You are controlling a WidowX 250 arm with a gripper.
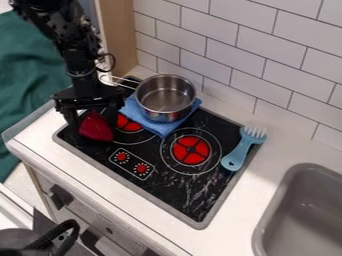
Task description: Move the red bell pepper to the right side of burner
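The gripper hangs low over the left end of the black stove top, open, with its fingers standing wide apart. Between and just below them is the red bell pepper, dark red and tilted, near the stove's left edge. Whether the fingers touch it is hard to make out. Right of the pepper lies the left burner, partly covered by a blue cloth. The other red burner sits further right, near the middle of the stove.
A steel pot stands on the blue cloth behind the burners, its handle pointing toward the arm. A light blue brush lies along the stove's right edge. Beyond it is a grey sink; a tiled wall rises behind the counter.
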